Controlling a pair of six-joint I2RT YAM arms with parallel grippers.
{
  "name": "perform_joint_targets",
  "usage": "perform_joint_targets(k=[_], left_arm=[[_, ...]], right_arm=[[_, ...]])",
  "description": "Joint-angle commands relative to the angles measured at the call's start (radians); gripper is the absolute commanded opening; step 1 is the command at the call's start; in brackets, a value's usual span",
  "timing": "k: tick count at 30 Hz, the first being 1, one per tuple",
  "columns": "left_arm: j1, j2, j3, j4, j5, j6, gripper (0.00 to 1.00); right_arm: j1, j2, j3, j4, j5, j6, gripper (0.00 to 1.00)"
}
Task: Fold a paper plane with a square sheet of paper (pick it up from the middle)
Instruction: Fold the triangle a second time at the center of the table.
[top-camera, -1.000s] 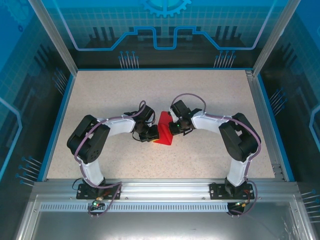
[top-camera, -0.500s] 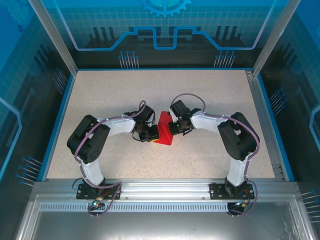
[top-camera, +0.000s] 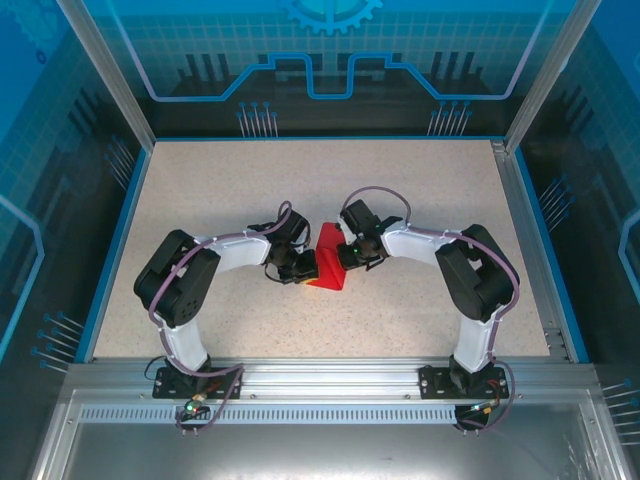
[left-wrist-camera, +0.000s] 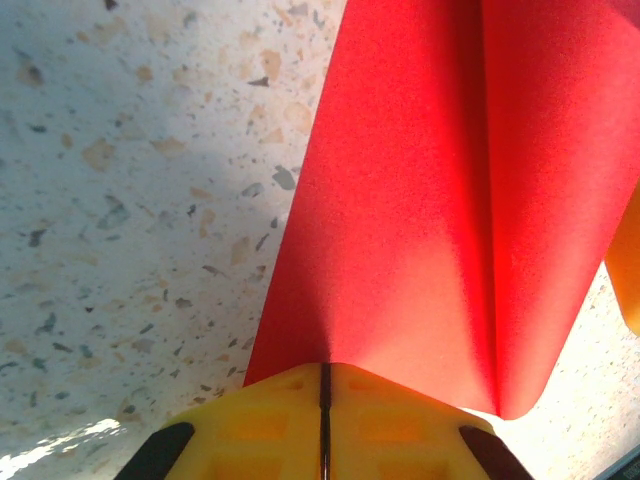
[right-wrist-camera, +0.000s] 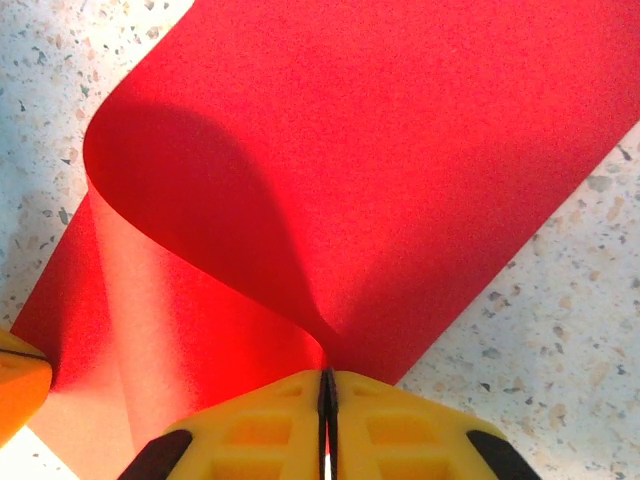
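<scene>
The speckled table (top-camera: 220, 190) bears the red paper (top-camera: 329, 272), seemingly partly lifted.

Speckled beige table (top-camera: 420, 180) across mid-frame, edged in blue. Translucent blue panels (top-camera: 330, 50) with circuit patterns along top and both sides. Pale metal posts (top-camera: 105, 70) slanting from upper corners. Grey metal rail (top-camera: 320, 375) along bottom.

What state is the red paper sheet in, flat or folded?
Bent over, not flat: the red paper sheet curves back on itself, pinched by the left claw and right claw.
</scene>
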Motion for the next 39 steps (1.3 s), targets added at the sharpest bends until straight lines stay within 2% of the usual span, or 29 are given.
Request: perform_joint_targets(k=[1,39], left_arm=[[0.001,0.001,-0.012,-0.058,-0.062,0.023,0.1],[0.001,0.006,-0.009,-0.054,-0.052,0.023,0.1]], right_arm=[[-0.011,-0.002,0.023,-0.026,0.013,-0.009,0.11],[0.005,0.03,0.031,-0.04,0.034,0.014,0.11]])
